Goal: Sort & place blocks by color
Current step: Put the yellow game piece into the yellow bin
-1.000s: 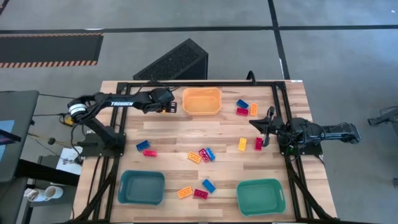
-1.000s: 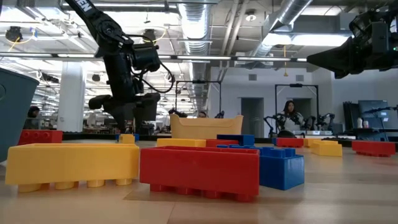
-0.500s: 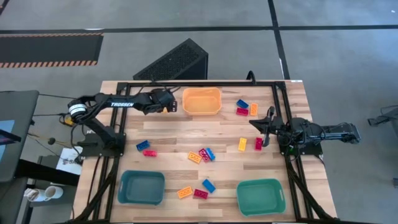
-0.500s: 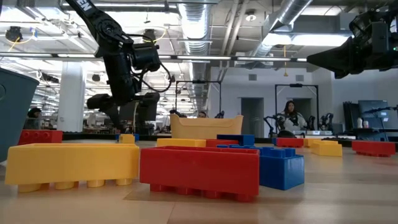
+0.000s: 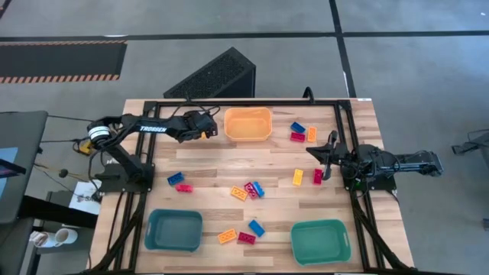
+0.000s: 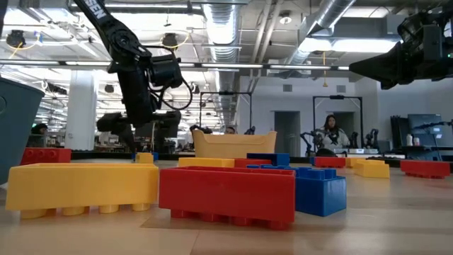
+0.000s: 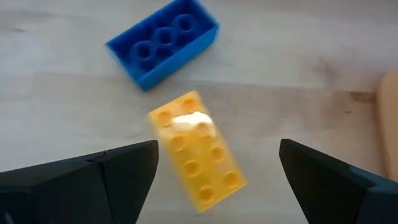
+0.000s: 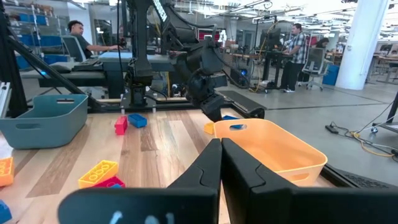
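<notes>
My left gripper (image 5: 208,131) hangs open at the table's far side, just left of the orange bin (image 5: 247,124), pointing steeply down. In its wrist view its two fingers stand on either side of a yellow block (image 7: 196,149) that lies flat, studs up, and they do not touch it. A blue block (image 7: 165,40) lies hollow side up just beyond. Other red, blue and yellow-orange blocks lie scattered: a group at the far right (image 5: 299,133), a cluster mid-table (image 5: 249,190), and several near the front (image 5: 243,233). My right gripper (image 5: 328,153) waits shut at the right edge.
Two teal bins stand at the near edge, one left (image 5: 174,230) and one right (image 5: 321,241). The orange bin's wall (image 7: 388,124) is close beside my left gripper. A black frame rail runs around the table. People show in the room beyond.
My left gripper has rolled a little at the wrist and sunk slightly toward the yellow block, and its fingers stand a bit wider apart than a second ago. No block has moved.
</notes>
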Available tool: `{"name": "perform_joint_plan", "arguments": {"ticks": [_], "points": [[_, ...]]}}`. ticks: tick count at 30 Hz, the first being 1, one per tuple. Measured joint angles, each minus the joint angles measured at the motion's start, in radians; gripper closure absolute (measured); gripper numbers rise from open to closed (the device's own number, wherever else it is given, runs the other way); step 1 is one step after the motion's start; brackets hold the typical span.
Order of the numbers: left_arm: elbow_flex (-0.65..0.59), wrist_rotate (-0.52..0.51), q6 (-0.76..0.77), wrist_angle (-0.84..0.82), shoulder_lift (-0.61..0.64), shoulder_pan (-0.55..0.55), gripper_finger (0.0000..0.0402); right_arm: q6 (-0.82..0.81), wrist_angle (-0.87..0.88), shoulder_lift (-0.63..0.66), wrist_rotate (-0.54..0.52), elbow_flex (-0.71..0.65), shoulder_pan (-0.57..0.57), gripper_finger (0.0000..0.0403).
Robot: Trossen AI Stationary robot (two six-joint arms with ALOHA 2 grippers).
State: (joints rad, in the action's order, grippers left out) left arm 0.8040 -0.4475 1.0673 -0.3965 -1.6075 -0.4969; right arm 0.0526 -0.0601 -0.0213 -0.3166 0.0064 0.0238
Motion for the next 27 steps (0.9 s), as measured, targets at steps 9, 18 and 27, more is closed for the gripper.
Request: {"name": "perform_joint_plan", "arguments": {"ticks": [9,18,27], "points": [[0.004,0.007,0.013,0.008,-0.103,0.003,0.0083,0.000,0.001,0.000,0.003,0.000,0.000,0.0376],[0.002,-0.026,-0.018,0.005,-0.102,0.053,0.0086,0.000,0.001,0.000,0.002,0.000,0.000,0.0376],[0.003,0.004,-0.037,-0.022,-0.099,0.056,0.0189,0.000,0.000,0.000,0.002,0.000,0.000,0.0376]]}}
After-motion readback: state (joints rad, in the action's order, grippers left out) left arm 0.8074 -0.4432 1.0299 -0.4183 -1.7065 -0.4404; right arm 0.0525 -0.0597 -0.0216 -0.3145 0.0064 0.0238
